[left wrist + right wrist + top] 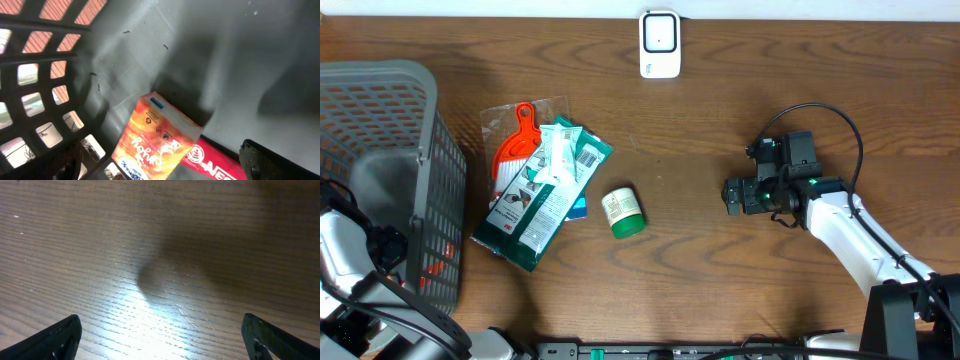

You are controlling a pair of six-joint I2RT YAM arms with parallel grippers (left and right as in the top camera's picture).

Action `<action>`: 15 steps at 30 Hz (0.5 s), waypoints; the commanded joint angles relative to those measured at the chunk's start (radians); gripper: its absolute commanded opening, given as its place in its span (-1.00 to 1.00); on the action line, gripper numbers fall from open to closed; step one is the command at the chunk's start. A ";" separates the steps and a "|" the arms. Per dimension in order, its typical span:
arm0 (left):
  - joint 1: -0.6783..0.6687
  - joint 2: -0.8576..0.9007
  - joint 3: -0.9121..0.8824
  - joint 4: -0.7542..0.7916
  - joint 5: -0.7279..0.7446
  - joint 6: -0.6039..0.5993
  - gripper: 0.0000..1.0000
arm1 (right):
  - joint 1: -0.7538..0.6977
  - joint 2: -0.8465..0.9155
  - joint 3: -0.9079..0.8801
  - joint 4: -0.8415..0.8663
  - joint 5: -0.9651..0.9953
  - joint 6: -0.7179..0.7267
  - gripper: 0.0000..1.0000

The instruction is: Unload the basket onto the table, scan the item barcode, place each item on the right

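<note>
Since both of my grippers stand with fingers wide apart and hold nothing, I judge the step in hand to be picking up the next item for scanning. My left gripper (160, 167) hangs inside the grey basket (380, 110), above an orange box (155, 137) and a red pack (210, 162) on its floor. My right gripper (162, 342) hovers over bare table (720, 110), well to the right of the goods.

Nearest it is the small green jar (623, 213), lying on its side just beside the heap of packets (545, 190), so that is the one I would take. I should come in low from the right and set my fingers across the round body. Then I close gently, because a jar on its side may roll away from the first touch.

I cannot read a barcode from here; the pale label is the likely place, so my fingers must not cover it. Once lifted, the label should face the white scanner (660, 44) at the far edge.
</note>
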 commanded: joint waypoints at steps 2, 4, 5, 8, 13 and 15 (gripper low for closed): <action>0.008 0.055 -0.019 -0.010 0.005 0.009 0.99 | 0.010 0.003 -0.005 0.000 -0.005 -0.013 0.99; 0.008 0.083 -0.019 -0.010 0.005 0.009 0.99 | 0.010 0.003 -0.005 0.000 -0.005 -0.013 0.98; 0.008 0.099 -0.019 -0.010 0.005 0.009 0.99 | 0.010 0.003 -0.005 0.000 -0.005 -0.013 0.98; 0.008 0.154 -0.019 -0.015 0.005 -0.016 0.99 | 0.010 0.003 -0.005 -0.001 -0.005 -0.020 0.99; 0.006 0.175 -0.008 -0.024 0.004 -0.017 0.99 | 0.010 0.003 -0.005 -0.002 0.002 -0.020 0.98; 0.006 0.176 -0.008 -0.024 0.004 -0.017 0.99 | 0.010 0.003 -0.005 -0.001 0.002 -0.020 0.98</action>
